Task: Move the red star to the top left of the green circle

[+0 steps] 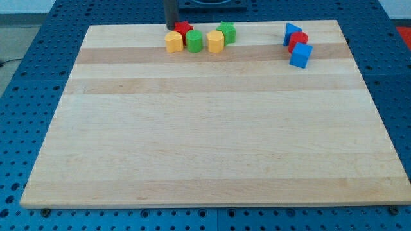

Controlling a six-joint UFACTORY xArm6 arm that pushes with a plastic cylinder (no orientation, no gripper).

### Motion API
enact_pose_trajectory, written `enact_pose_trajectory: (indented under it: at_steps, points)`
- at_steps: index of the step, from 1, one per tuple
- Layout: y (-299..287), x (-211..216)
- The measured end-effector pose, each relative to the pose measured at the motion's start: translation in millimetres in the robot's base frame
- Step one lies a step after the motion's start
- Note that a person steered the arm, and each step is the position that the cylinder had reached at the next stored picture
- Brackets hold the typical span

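Note:
The red star (184,29) lies at the board's top edge, just above and between a yellow block (173,42) and the green circle (194,42). It sits up and slightly left of the green circle, touching or nearly touching it. My tip (172,27) comes down from the view's top and stands right at the red star's left side, above the yellow block.
A second yellow block (216,41) and a green star-like block (226,31) sit right of the green circle. A blue triangle (292,32), a red circle (298,41) and a blue cube (300,55) cluster at the top right. The wooden board (205,147) lies on a blue perforated table.

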State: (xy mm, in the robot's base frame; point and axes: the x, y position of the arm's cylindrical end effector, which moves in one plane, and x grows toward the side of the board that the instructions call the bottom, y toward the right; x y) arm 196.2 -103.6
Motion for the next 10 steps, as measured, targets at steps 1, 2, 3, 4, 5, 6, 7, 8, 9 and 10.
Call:
enact_pose_trajectory:
  at_steps: [1, 2, 3, 4, 5, 6, 7, 8, 9, 10]
  points:
    - [-14, 1]
    - [-19, 6]
    - [-10, 24]
    - [-4, 29]
    - [-2, 31]
    - [-10, 22]
    - [-15, 0]
    - [-14, -5]
    - [-13, -5]
    - [4, -4]
